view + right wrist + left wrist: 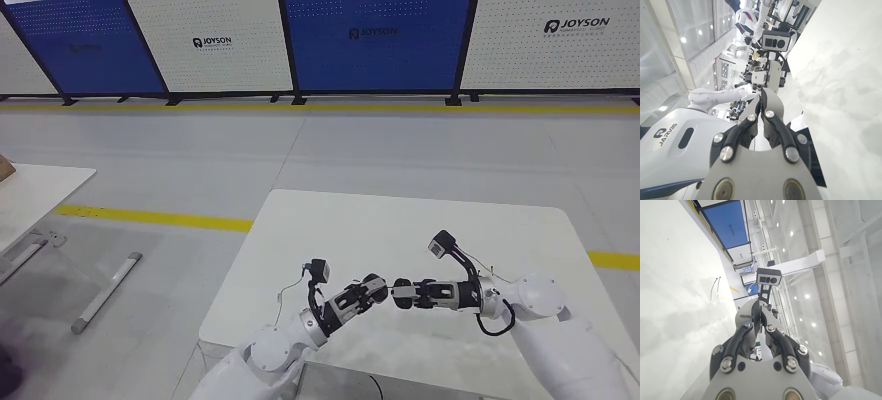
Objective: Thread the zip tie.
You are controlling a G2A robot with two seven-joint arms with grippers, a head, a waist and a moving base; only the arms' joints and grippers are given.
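I read the left end effector [758, 313] as fully closed, with its pads pressed on the zip tie [745, 316]. The tie shows as a short, flat, dark strip protruding sideways, held above the tabletop [677, 266] near its front edge. The right end effector [762, 100] is closed pad to pad, tip to tip with the left; I cannot tell its contents. Two loose zip ties [714, 288], thin and dark, lie on the tabletop.

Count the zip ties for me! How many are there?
3. Two zip ties lie side by side on the table; a third zip tie sticks out of the shut left gripper. Others may be hidden.
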